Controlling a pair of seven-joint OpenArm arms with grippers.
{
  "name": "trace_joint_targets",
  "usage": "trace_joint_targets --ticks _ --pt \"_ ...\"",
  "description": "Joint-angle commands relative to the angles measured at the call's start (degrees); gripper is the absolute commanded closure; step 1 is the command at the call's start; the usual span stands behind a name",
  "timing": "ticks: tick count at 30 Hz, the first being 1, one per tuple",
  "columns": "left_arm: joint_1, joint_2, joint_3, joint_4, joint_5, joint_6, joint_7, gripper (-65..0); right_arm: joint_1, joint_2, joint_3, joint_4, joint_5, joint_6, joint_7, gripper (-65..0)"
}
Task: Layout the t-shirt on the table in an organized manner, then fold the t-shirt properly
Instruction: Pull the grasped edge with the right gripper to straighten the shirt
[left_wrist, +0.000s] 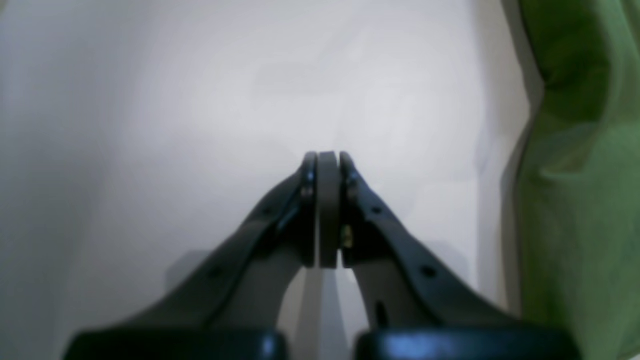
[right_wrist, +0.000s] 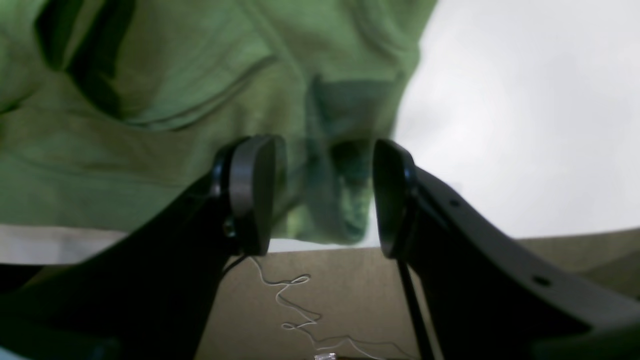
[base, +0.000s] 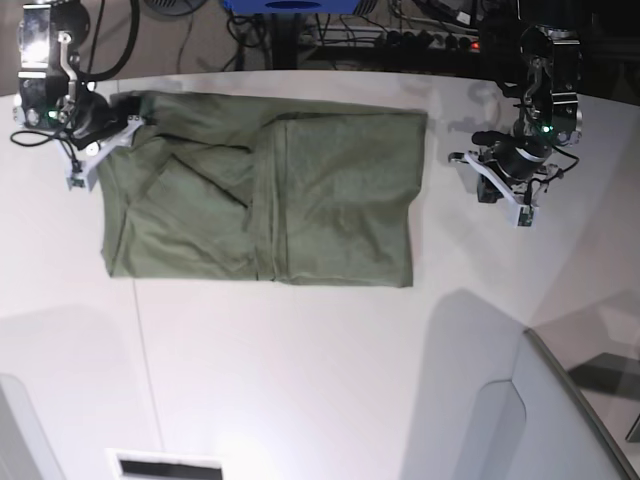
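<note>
The plain olive-green short-sleeved cotton t-shirt is seen spread across the far half of the large smooth white tabletop, partly folded, with one vertical fold line near its middle and wrinkles on the half towards the right arm. The left tool is observed over bare tabletop just beside one edge of the shirt, its two dark fingers pressed together with nothing between them. The right tool is positioned at the opposite far corner of the shirt; its pads are spread apart, with a bunched corner of green cloth seen between them, no contact being discernible. A thin pale thread is noted below the tabletop edge in the right wrist view.
</note>
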Motion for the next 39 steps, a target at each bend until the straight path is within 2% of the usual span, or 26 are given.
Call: trace_joint_targets --ticks 1,9,27,29,32,33,39 --pt "-0.3 -0.9 -0.4 0.8 -0.1 0.2 -1.1 0.0 0.6 0.5 0.3 0.8 0.3 0.0 0.6 -29.0" --pt "-0.3 -0.9 -0.5 0.8 -0.1 0.2 -1.1 0.0 1.7 0.5 0.1 0.5 0.3 0.0 0.4 -24.3" --pt "-0.8 -0.9 -0.5 -1.9 -0.1 0.2 -1.3 0.0 1.9 0.5 0.1 -1.6 0.3 0.2 0.6 -24.2" --pt "-0.8 -0.9 -0.5 -1.9 -0.1 0.2 -1.3 0.0 1.9 0.5 0.1 -2.7 0.3 0.4 0.8 -20.1" --pt "-0.8 -0.9 -0.5 -1.9 -0.1 0.2 -1.3 0.0 2.7 0.5 0.1 -3.1 0.3 0.4 0.4 -7.1" --pt "-0.8 -0.9 -0.5 -1.9 -0.1 0.2 -1.3 0.0 2.7 0.5 0.1 -3.1 0.3 0.4 0.4 -5.0" --pt "-0.8 -0.9 -0.5 -1.9 -0.1 0.2 -1.3 0.0 3.5 0.5 0.1 -2.7 0.3 0.1 0.3 -5.7"
